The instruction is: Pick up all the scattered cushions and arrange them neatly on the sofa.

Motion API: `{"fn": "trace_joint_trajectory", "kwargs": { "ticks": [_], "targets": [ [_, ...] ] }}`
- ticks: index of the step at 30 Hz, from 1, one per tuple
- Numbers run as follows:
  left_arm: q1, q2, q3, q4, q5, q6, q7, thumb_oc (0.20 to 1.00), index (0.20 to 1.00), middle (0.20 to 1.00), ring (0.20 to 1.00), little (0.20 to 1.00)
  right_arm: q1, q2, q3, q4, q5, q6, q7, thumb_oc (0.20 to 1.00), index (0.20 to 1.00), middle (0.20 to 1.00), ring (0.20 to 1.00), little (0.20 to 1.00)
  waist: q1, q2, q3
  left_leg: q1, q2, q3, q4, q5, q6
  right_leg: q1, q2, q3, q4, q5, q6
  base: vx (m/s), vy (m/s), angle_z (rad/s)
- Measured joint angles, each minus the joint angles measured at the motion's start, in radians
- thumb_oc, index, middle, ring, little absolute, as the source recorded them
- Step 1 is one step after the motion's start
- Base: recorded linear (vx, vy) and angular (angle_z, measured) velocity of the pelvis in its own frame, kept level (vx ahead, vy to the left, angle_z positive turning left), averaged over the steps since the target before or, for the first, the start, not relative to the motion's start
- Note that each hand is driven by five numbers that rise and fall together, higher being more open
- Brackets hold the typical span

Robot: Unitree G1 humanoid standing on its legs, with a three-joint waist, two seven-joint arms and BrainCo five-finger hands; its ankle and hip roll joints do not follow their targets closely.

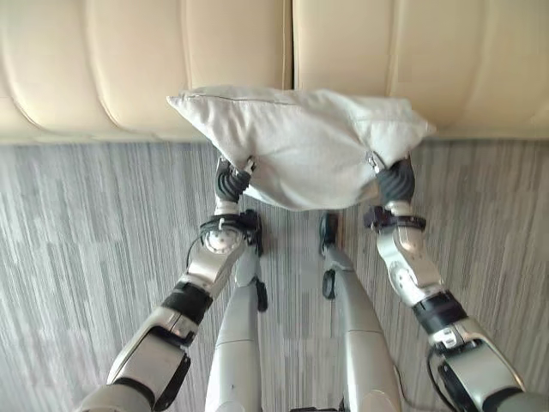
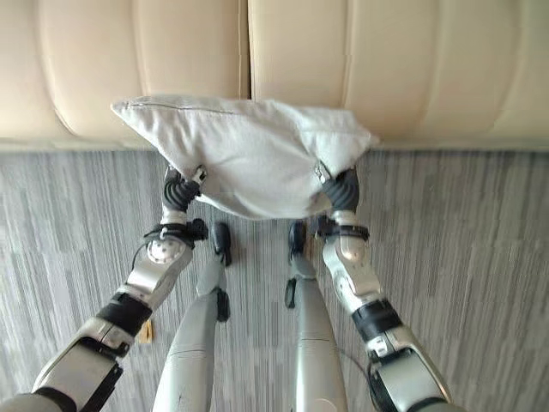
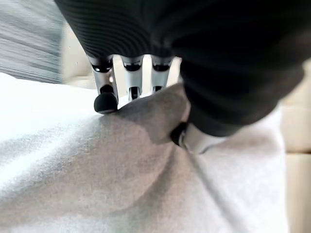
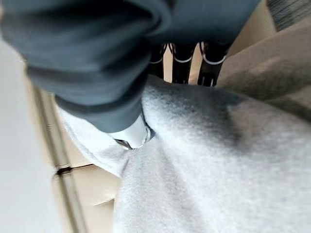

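Currently listed: one pale grey cushion (image 1: 300, 146), held off the striped grey carpet (image 1: 86, 240) between both arms, its far edge overlapping the front of the cream sofa (image 1: 137, 60). Left robot hand (image 1: 232, 180) was at the cushion's near left underside; in the left wrist view its dark-tipped fingers (image 3: 105, 102) pressed over a raised fold of the fabric and the thumb (image 3: 187, 138) bore in from the opposite side, so the fold was pinched between them. Right robot hand (image 1: 395, 180) was at the cushion's near right underside; in the right wrist view its fingers (image 4: 182, 65) curled over the fabric edge and the thumb (image 4: 133, 136) dug into the cloth beneath, likewise clamped on the cushion. Cushion sagged in the middle between the two grips, its left corner pointing out over the sofa's seat edge. Sofa showed two padded sections, with a seam between them behind the cushion.
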Motion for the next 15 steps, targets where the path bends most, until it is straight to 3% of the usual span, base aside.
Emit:
{"fn": "trace_joint_trajectory", "kwargs": {
  "ticks": [2,6,8,15],
  "targets": [
    [0.042,0.006,0.036,-0.061,0.0,-0.012,-0.029,0.2,0.2,0.2,0.2,0.2,0.038,-0.01,-0.017,-0.051,-0.034,0.012,0.015,0.2,0.2,0.2,0.2,0.2,0.002,-0.002,-0.017,0.068,0.004,0.002,-0.035,0.0,-0.002,0.069,0.004,-0.007,-0.032,0.003,0.005,0.13,0.004,-0.02],
    [0.248,0.022,0.037,-0.152,-0.002,-0.013,-0.102,0.2,0.2,0.2,0.2,0.2,0.221,-0.036,-0.027,-0.193,-0.126,0.056,0.056,0.2,0.2,0.2,0.2,0.2,0.012,0.002,-0.037,0.414,0.01,0.0,-0.157,0.002,0.0,0.444,0.015,-0.04,-0.197,0.014,0.016,0.17,0.035,0.02],
    [0.323,0.035,0.032,-0.183,-0.001,-0.023,-0.117,0.2,0.2,0.2,0.2,0.2,0.282,-0.024,-0.037,-0.222,-0.153,0.052,0.076,0.2,0.2,0.2,0.2,0.2,0.018,-0.006,-0.135,0.456,0.009,0.003,-0.167,-0.032,-0.007,0.506,0.018,-0.04,-0.256,0.015,0.024,0.17,0.057,0.0],
    [0.4,0.035,0.064,-0.194,-0.002,-0.012,-0.144,0.2,0.2,0.2,0.2,0.2,0.281,-0.025,-0.036,-0.224,-0.189,0.088,0.097,0.2,0.2,0.2,0.2,0.2,0.024,-0.003,-0.192,0.586,-0.002,0.017,-0.174,-0.055,0.002,0.694,0.016,-0.04,-0.396,0.06,0.031,0.15,0.089,-0.05]
  ]
}}
